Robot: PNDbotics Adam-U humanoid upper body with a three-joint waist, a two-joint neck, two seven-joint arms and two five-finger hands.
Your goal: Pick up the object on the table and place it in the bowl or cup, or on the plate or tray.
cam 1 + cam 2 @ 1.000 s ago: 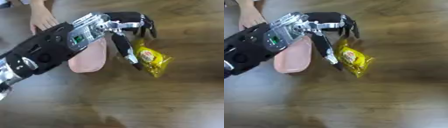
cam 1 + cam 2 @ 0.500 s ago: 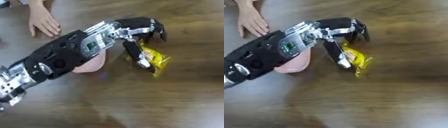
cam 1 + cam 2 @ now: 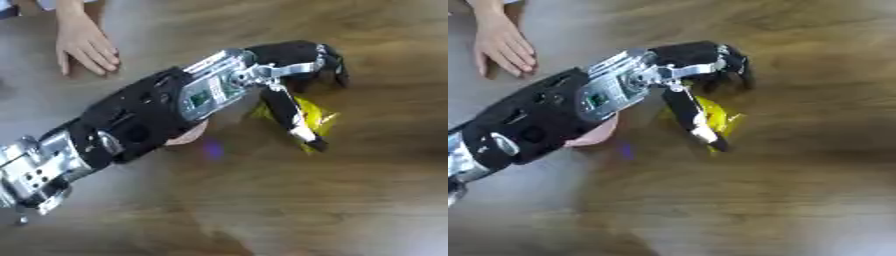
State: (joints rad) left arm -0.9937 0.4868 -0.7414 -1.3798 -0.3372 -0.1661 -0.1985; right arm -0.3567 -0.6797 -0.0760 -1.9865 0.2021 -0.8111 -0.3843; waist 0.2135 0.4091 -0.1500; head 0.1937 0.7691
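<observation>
Pink plate (image 3: 186,136) on wooden desk (image 3: 350,200), mostly hidden under left forearm; contents not visible. Yellow crinkled packet (image 3: 715,117) flat on desk, just right of plate, red marking seen earlier now covered. Left robot hand (image 3: 293,65) over packet: fingers curled above its far end, thumb stretched straight across packet to its near edge; whether it pinches packet, cannot tell. Since a second ago, arm reached farther right, hand now covers more of packet; packet same place. Right robot hand not in view.

Brown wooden table (image 3: 367,200) under soft light.
Grain runs across the frame; a paler sheen falls at lower left.
</observation>
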